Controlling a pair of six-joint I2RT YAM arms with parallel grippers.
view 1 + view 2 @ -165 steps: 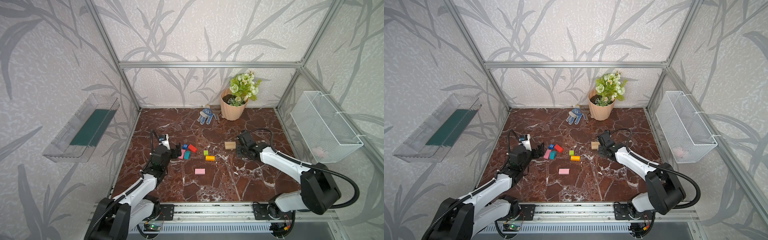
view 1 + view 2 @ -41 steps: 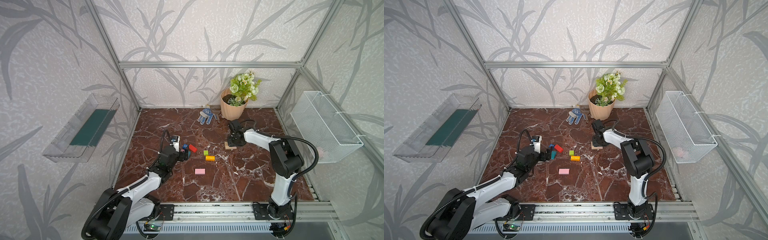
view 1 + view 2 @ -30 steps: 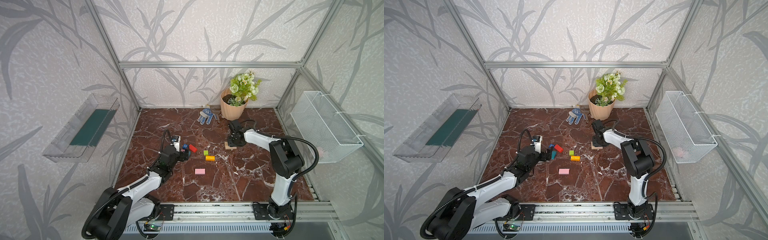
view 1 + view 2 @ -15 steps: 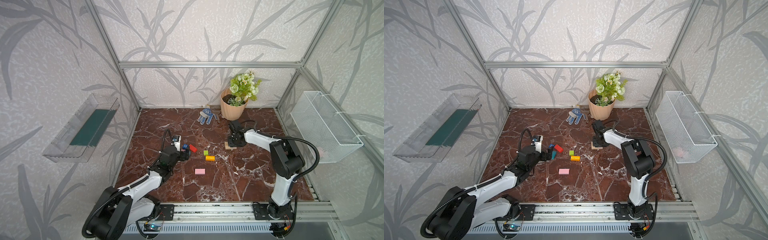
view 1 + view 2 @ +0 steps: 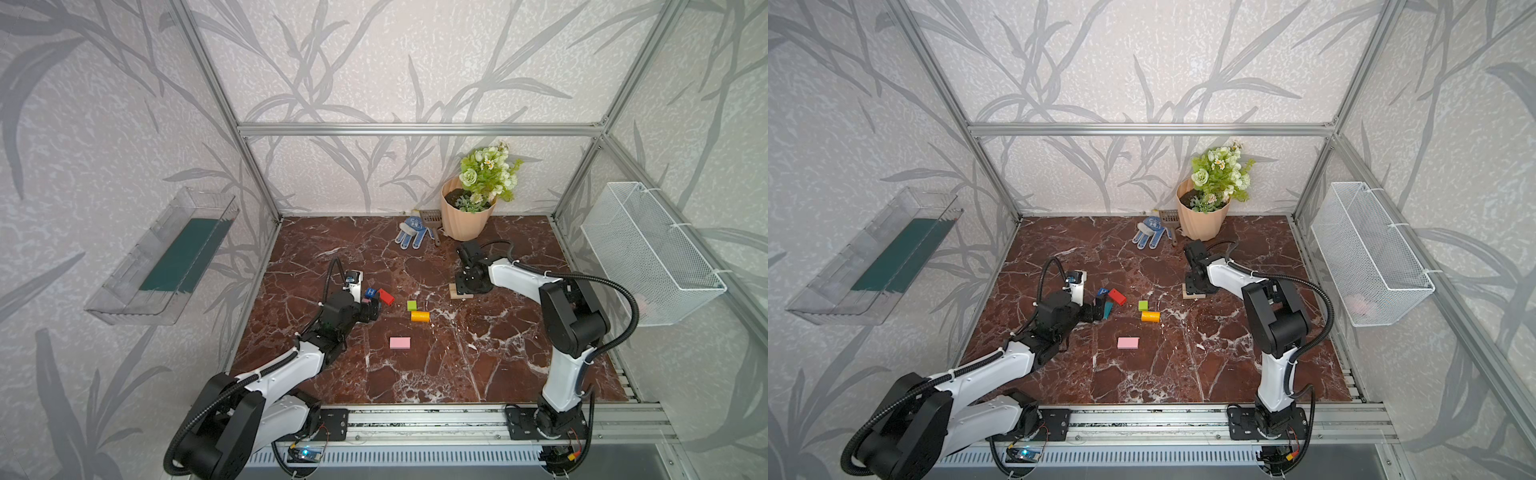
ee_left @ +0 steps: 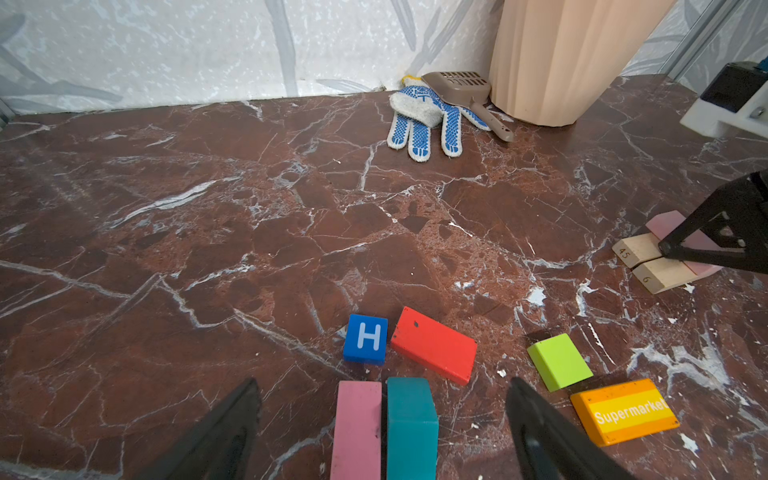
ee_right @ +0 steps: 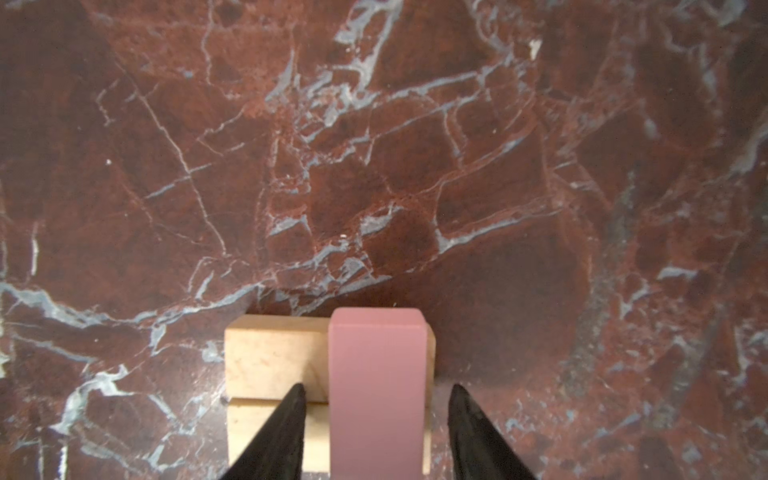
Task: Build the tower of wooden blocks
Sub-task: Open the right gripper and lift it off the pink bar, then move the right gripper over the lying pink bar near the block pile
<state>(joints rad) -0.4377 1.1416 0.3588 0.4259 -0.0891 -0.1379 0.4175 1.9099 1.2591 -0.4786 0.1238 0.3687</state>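
Since the left gripper (image 6: 382, 388) stands wide open astride both a pink block (image 6: 357, 428) and a teal block (image 6: 411, 424) lying side by side, it should centre on one only, then close square on its long sides. Blue H cube (image 6: 365, 338), red block (image 6: 434, 345), lime block (image 6: 559, 361) & orange block (image 6: 623, 409) lie loose nearby. At right, tower so far = two tan blocks (image 7: 270, 357) w/ top pink block (image 7: 378, 374) laid across. Right gripper (image 7: 376, 388) jaws are apart, gap each side: best to lift straight up, no nudge.
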